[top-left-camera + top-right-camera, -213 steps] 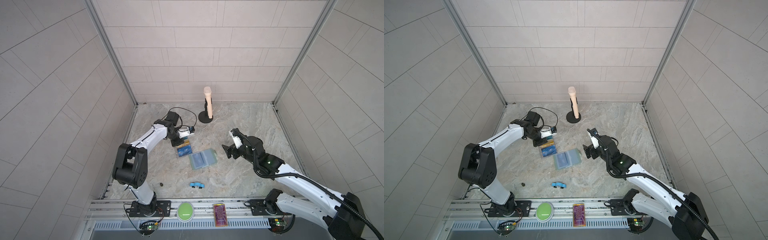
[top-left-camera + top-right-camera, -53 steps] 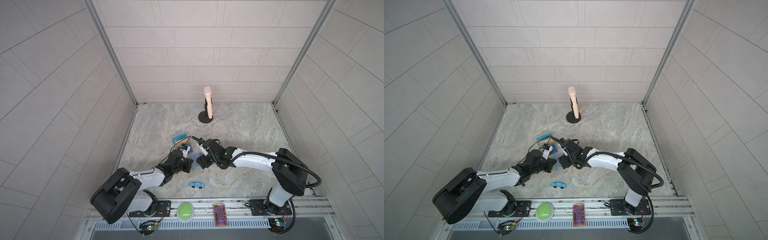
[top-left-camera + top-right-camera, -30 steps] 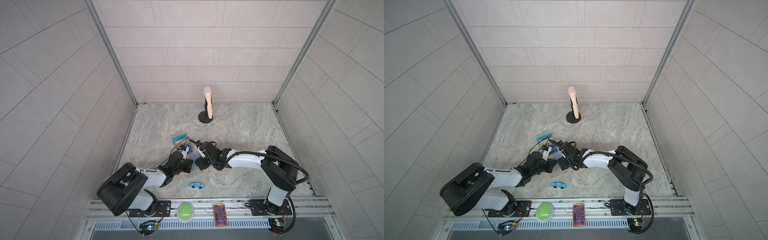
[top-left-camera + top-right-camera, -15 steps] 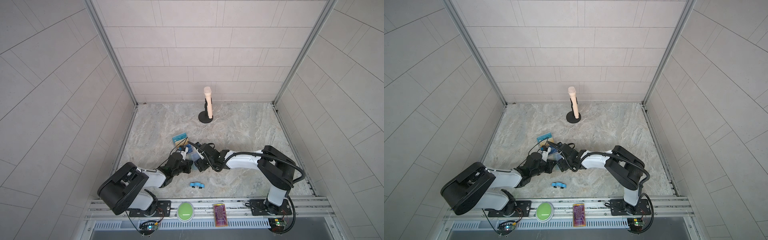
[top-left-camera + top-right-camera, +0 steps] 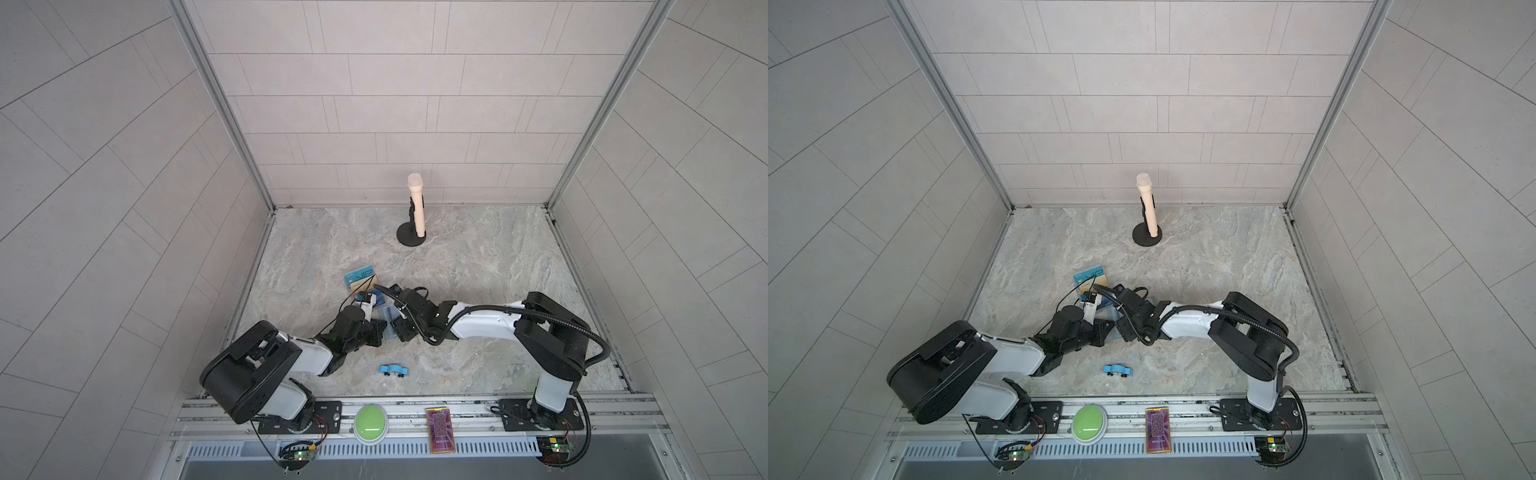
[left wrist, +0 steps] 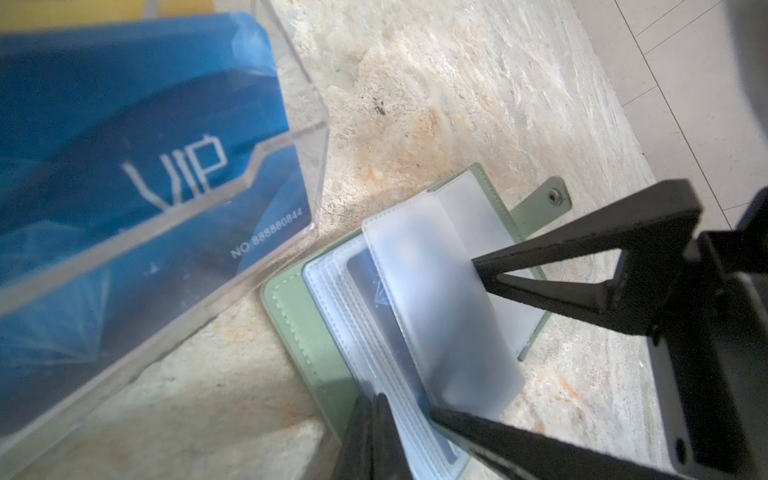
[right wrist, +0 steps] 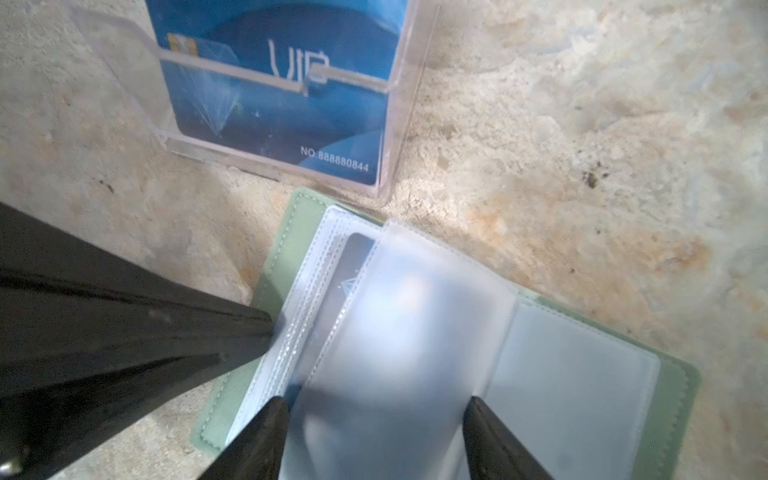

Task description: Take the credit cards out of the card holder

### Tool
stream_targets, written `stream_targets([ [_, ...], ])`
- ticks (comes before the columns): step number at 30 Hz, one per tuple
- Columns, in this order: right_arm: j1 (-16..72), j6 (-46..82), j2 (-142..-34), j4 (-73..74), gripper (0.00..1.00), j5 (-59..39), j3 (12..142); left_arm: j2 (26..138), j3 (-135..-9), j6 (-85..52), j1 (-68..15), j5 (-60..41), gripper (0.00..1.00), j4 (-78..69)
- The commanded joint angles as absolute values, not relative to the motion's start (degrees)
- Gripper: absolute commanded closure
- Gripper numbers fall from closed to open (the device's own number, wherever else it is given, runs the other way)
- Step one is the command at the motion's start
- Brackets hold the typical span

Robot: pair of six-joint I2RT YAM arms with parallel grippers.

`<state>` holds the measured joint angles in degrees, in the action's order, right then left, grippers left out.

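The mint-green card holder lies open on the marble floor, its clear sleeve pages fanned. A dark grey-blue credit card shows inside one sleeve on the left stack. My left gripper is shut, its tips pressing the near edge of that stack. My right gripper is open and straddles one raised, bowed sleeve page. In both top views the two grippers, left and right, meet over the holder and hide most of it.
A clear acrylic stand holding a blue "VIP" card touches the holder's far corner. A microphone on a round base stands at the back. A small blue toy car lies near the front edge.
My right gripper has crept left over the holder, its jaws narrowing a little around the lifted page. The left gripper has stayed shut on the stack's edge.
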<state>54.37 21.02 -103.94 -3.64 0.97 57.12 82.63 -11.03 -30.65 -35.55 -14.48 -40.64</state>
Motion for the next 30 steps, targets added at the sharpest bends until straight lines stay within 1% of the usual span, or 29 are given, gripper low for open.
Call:
stream_targets([
  [1,54.40,20.50,-103.89,-7.75,0.33,4.29,57.05,83.12,-9.71,-30.48,-35.77,-13.59,1.00,-37.65],
  [7,54.40,20.35,-102.76,-7.56,0.42,4.03,56.87,82.25,-9.87,-29.78,-35.77,-13.21,1.00,-35.92],
  [13,54.46,20.33,-101.77,-7.05,0.48,3.36,56.41,82.41,-9.95,-29.53,-35.77,-13.21,1.00,-35.60],
  [22,53.88,20.46,-99.80,-8.15,0.51,6.01,55.58,82.67,-10.02,-29.29,-35.77,-13.37,1.00,-35.46],
  [30,52.93,20.48,-98.55,-9.39,0.51,8.05,55.37,82.73,-10.18,-29.03,-35.77,-13.53,1.00,-35.03],
])
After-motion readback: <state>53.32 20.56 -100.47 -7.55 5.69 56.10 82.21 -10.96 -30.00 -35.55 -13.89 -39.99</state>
